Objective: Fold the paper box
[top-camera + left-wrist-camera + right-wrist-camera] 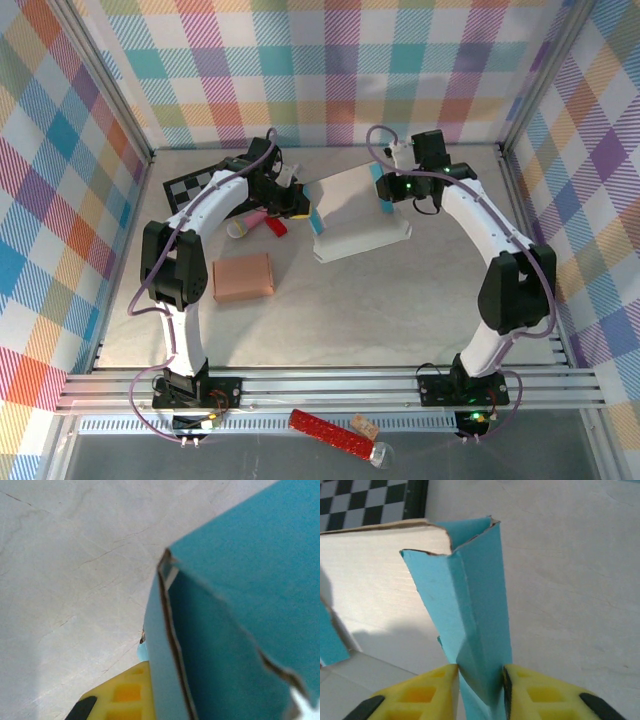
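My right hand [480, 680] clamps the paper box [380, 580] by an upright teal flap; box body ahead-left. My left hand [292, 203] is closed, another flap just beside its finger [120, 695].

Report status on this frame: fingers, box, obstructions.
Right fingers pinching the paper box by its folded teal flap. Left fingers shut on its left flap. Box partly folded. Pink block lies apart, not obstructing.
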